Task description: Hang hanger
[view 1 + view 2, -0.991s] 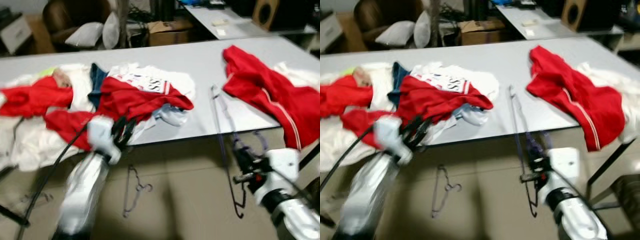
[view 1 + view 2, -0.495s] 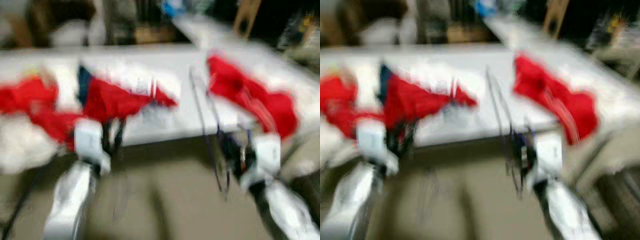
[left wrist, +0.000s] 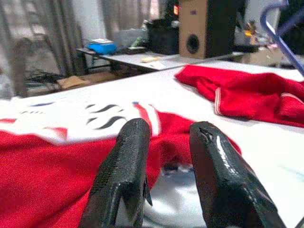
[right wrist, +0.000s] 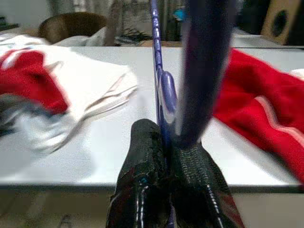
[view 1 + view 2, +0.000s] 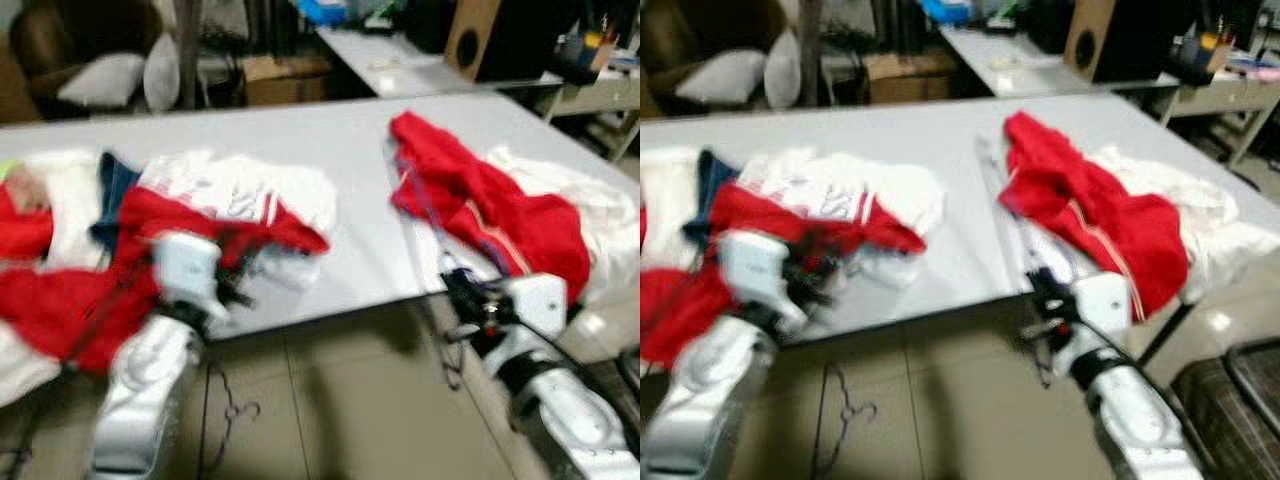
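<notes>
My right gripper (image 5: 462, 300) is shut on a blue-purple wire hanger (image 4: 167, 90) at the table's front edge. The hanger rises from the fingers and leans over the grey table (image 5: 340, 140), beside a red garment (image 5: 500, 215). In the right wrist view the two black fingers (image 4: 145, 142) pinch the wire between them. My left gripper (image 5: 235, 285) is open at the front edge of a heap of red and white clothes (image 5: 200, 210), with nothing between its fingers (image 3: 135, 137).
A second wire hanger (image 5: 228, 415) lies on the tiled floor under the table edge. White cloth (image 5: 590, 210) lies beyond the red garment. Behind are another table (image 5: 400, 65), a speaker (image 5: 475, 35) and cushions. A dark case (image 5: 1230, 390) stands at lower right.
The whole view has swung to the right with blur, so the camera moved. My right gripper with the hanger now sits higher, level with the table edge. The left gripper stays by the clothes.
</notes>
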You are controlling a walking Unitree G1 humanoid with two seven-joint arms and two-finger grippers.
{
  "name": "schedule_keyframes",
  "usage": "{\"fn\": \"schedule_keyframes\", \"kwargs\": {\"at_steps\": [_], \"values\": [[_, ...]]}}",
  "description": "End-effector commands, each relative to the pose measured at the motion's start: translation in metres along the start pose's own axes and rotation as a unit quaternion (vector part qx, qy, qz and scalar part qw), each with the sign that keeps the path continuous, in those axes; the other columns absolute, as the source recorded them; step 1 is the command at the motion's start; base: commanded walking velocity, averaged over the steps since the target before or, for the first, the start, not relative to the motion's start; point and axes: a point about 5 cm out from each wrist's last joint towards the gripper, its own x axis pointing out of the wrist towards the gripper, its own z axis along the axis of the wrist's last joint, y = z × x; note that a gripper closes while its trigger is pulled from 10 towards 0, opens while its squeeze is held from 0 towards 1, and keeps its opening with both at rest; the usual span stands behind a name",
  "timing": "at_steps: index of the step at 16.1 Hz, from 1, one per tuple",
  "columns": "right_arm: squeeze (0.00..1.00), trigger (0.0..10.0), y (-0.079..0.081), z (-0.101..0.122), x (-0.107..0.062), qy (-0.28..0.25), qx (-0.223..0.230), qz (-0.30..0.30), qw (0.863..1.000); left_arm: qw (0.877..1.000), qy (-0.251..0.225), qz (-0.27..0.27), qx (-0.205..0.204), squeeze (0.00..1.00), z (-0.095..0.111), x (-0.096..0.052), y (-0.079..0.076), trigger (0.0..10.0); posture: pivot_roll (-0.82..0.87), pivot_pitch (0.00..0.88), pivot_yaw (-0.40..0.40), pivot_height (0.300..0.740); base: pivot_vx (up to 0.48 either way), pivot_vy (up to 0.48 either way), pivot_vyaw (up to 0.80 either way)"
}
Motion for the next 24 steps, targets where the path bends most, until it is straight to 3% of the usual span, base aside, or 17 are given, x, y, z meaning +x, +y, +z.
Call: {"fn": "schedule_keyframes", "kwargs": {"at_steps": [1,3,5,8,9,11,15,17,20,22,23,24], "values": [[0.0,10.0,0.005,0.008,0.005,-0.024,-0.004,0.022,0.999,1.0,0.015,-0.016,0.009,1.0,-0.005,0.001,0.011,10.0,-0.08,0.0,-0.017,0.74,0.0,0.0,0.0],[0.0,10.0,0.004,0.01,0.007,-0.027,-0.008,0.026,0.999,0.998,0.031,-0.039,0.028,1.0,-0.01,0.009,0.016,10.0,-0.08,0.0,-0.018,0.74,0.0,0.0,0.0],[0.0,10.0,-0.002,0.012,0.009,-0.024,-0.024,0.03,0.999,0.993,0.055,-0.063,0.089,1.0,-0.012,0.035,0.028,10.0,-0.1,0.0,0.011,0.74,0.0,0.0,0.0],[0.0,10.0,-0.004,0.012,0.007,-0.007,-0.032,0.044,0.999,0.985,0.083,-0.076,0.133,1.0,-0.013,0.044,0.04,10.0,-0.11,0.0,0.028,0.74,0.0,0.0,0.0],[0.0,10.0,-0.004,0.011,0.005,0.0,-0.036,0.05,0.998,0.981,0.094,-0.08,0.152,0.0,-0.013,0.046,0.047,10.0,-0.11,0.0,0.036,0.74,0.0,0.0,0.0],[0.0,10.0,-0.005,0.01,0.001,0.012,-0.042,0.065,0.997,0.971,0.117,-0.102,0.182,0.0,-0.016,0.047,0.056,10.0,-0.11,0.0,0.053,0.74,0.0,0.0,0.0],[0.0,10.0,-0.009,0.009,-0.002,0.018,-0.046,0.07,0.996,0.967,0.094,-0.178,0.156,0.0,-0.003,0.035,0.051,10.0,-0.1,0.0,0.062,0.74,0.0,0.0,0.0],[0.0,10.0,-0.009,0.01,0.0,0.018,-0.05,0.074,0.996,0.959,0.077,-0.225,0.154,0.0,0.002,0.029,0.048,10.0,-0.11,0.0,0.063,0.74,0.0,0.0,0.0],[0.0,10.0,-0.006,0.011,-0.001,0.022,-0.053,0.09,0.994,0.939,0.111,-0.261,0.195,0.0,-0.002,0.02,0.051,10.0,-0.11,0.0,0.057,0.74,0.0,0.0,0.0],[0.0,10.0,-0.006,0.011,-0.001,0.024,-0.058,0.094,0.994,0.935,0.132,-0.221,0.244,0.0,-0.008,0.024,0.061,10.0,-0.11,0.0,0.057,0.74,0.0,0.0,0.0],[0.0,10.0,-0.006,0.011,-0.001,0.024,-0.059,0.096,0.993,0.935,0.132,-0.21,0.252,0.0,-0.009,0.026,0.063,7.8,-0.11,0.0,0.057,0.74,0.0,0.0,0.0],[0.0,10.0,-0.006,0.011,0.0,0.024,-0.06,0.096,0.993,0.933,0.131,-0.21,0.26,0.0,-0.009,0.027,0.063,0.0,-0.11,0.0,0.059,0.74,0.0,0.0,0.0]]}}
